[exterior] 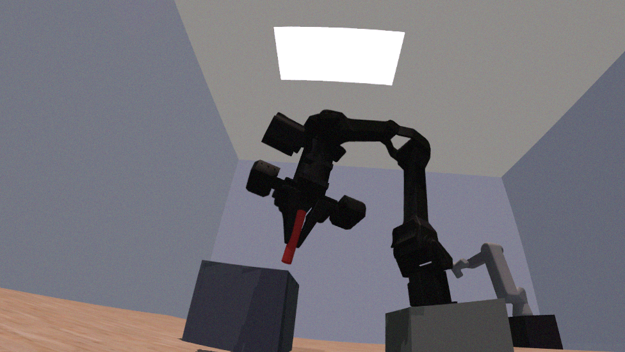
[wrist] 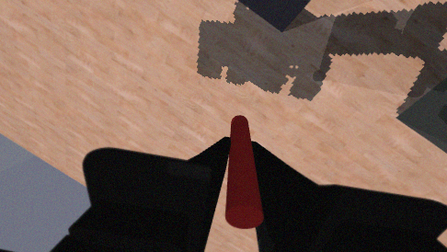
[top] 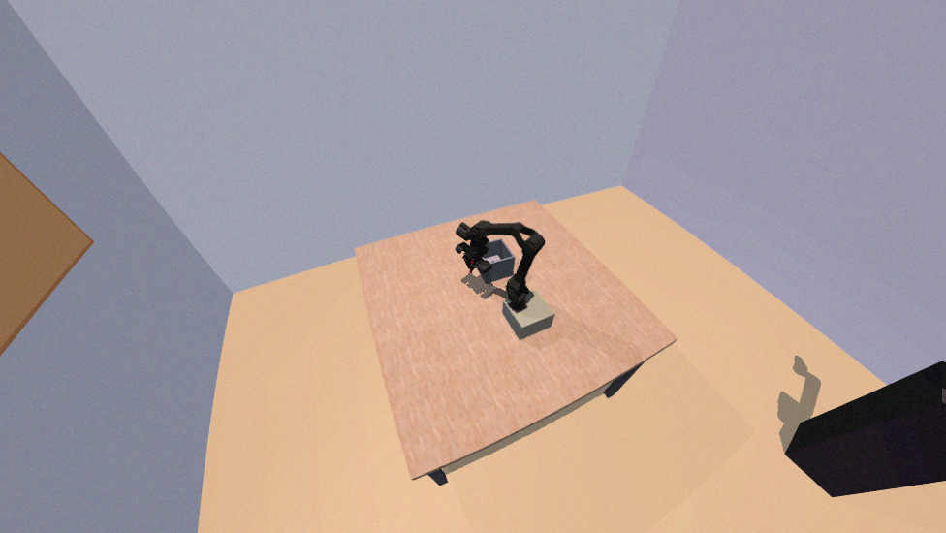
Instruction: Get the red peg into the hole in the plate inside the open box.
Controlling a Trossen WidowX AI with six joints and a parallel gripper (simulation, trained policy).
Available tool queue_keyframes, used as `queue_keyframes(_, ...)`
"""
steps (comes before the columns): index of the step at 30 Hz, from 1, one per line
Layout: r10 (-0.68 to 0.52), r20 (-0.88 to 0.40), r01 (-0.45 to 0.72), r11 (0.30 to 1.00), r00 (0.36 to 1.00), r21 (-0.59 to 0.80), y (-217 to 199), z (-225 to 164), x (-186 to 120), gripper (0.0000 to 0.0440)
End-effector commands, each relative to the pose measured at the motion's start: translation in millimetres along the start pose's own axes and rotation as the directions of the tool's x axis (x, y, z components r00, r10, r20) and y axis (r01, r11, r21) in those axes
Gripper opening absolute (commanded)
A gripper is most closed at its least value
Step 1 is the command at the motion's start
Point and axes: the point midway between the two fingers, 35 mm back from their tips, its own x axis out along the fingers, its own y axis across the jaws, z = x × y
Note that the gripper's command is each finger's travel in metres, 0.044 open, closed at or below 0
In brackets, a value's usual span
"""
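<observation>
So the gripper point(top: 471, 266) point(exterior: 292, 244) point(wrist: 241, 140) has the red peg point(exterior: 293, 238) point(wrist: 244, 175) pinched between its two fingertips, closed down to a narrow gap with just the peg keeping them apart. One end of the peg pokes out past the tips and the other end reaches back between the fingers. It's up in the air, clear of the wooden tabletop point(top: 424, 357) point(exterior: 87, 312) point(wrist: 138, 78), and in the exterior view it leans, with its lower end off toward the left of the picture.

The open box point(top: 499, 269) point(exterior: 238, 301) point(wrist: 281, 11), a dark blue-grey one, is right near the gripper. From the exterior cam the peg's lower end shows just above the box's rim, but the top view puts the fingertips beside the box, so the peg is outside it, not in the hole. There's a pale patch inside the box up top, which looks like the plate point(top: 493, 259), but it's too small for me to make out the hole.

The black arm point(top: 529, 244) point(exterior: 415, 192) arches up and back from the gripper to a grey-green pedestal block point(top: 537, 324) point(exterior: 463, 328) point(wrist: 429, 110), which sits well apart from the fingertips. Way behind that, the exterior view also has a light grey arm point(exterior: 501, 275) on a dark block point(exterior: 535, 332).
</observation>
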Motion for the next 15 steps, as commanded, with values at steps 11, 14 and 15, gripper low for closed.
queue_keyframes(11, 0.012, 0.086, -0.014, 1.0, 0.996, 0.014, 10, 45, -29, 0.0)
queue_keyframes(14, 0.006, 0.1, -0.008, 1.0, 0.995, 0.021, 10, 54, -31, 0.0)
queue_keyframes(15, 0.003, 0.105, -0.006, 1.0, 0.994, 0.023, 10, 57, -31, 0.0)
